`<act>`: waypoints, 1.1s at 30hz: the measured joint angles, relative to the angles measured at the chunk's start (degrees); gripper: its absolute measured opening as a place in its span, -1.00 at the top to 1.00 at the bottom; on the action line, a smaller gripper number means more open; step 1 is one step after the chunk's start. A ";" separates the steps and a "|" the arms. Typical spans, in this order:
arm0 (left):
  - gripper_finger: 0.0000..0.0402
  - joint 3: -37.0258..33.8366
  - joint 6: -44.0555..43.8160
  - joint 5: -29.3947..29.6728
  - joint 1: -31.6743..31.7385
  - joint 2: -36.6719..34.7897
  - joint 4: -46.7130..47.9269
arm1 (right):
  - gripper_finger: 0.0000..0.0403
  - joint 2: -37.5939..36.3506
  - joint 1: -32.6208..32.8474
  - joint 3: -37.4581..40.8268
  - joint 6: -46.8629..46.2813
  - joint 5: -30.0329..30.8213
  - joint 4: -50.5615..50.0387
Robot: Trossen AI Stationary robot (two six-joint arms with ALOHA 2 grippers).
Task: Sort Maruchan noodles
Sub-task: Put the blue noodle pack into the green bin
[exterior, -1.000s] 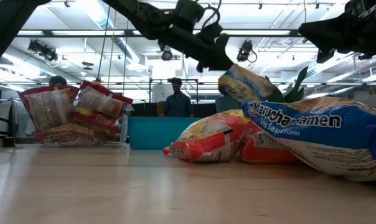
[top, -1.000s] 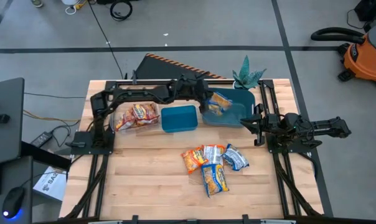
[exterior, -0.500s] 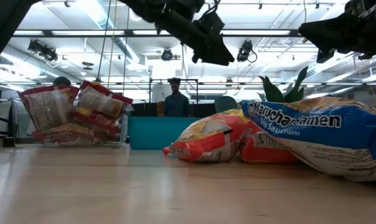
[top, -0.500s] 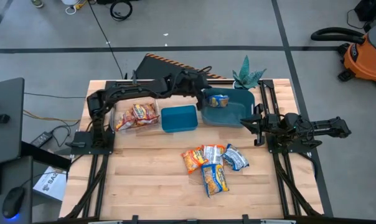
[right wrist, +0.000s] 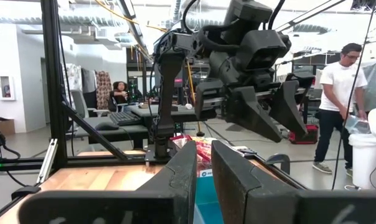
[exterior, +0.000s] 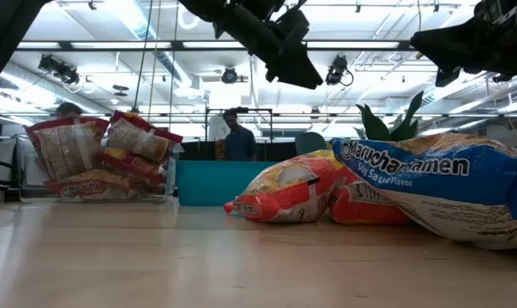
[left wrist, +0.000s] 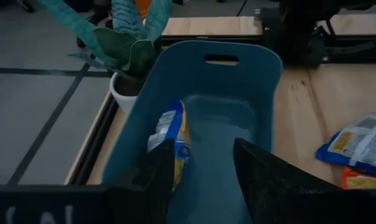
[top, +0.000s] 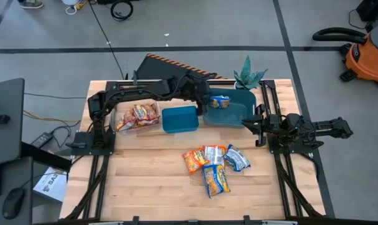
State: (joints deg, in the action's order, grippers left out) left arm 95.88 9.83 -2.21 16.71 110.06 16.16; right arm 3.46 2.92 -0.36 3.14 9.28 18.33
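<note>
Left end effector (left wrist: 203, 180) hangs open and empty over the teal bin (top: 239, 111) — blue packet (top: 219, 101) inside; next, the tabletop pile (top: 214, 164).

Wooden table (top: 145, 181), 4 noodle packets (top: 214, 164), 2 teal bins (top: 179, 119), clear box (top: 137, 117)

blue-silver packet (exterior: 438, 192) | "Maruchan ramen" | below, seemingly "Soy Sauce Flavor"

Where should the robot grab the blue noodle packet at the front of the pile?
A fair guess: pinch the blue and orange packet across its narrow width, coming straight down. It lies on the table, nearest the front edge, partly on top of its neighbours at the far end, so take its free near end.
</note>
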 joint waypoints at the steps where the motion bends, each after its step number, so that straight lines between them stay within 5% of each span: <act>1: 0.16 0.00 0.64 0.15 0.00 0.00 0.02 | 0.73 0.02 0.00 0.00 0.00 0.00 0.00; 14: 0.16 -1.77 1.35 0.12 -0.24 0.01 6.86 | 0.73 0.01 0.00 0.00 0.00 0.00 0.00; 33: 0.16 -1.77 1.27 0.12 -0.17 0.02 0.90 | 0.73 0.00 0.00 0.00 0.00 0.00 0.00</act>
State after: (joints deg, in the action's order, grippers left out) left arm 94.11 11.10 -2.09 16.53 110.08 17.06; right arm 3.46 2.92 -0.36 3.14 9.28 18.33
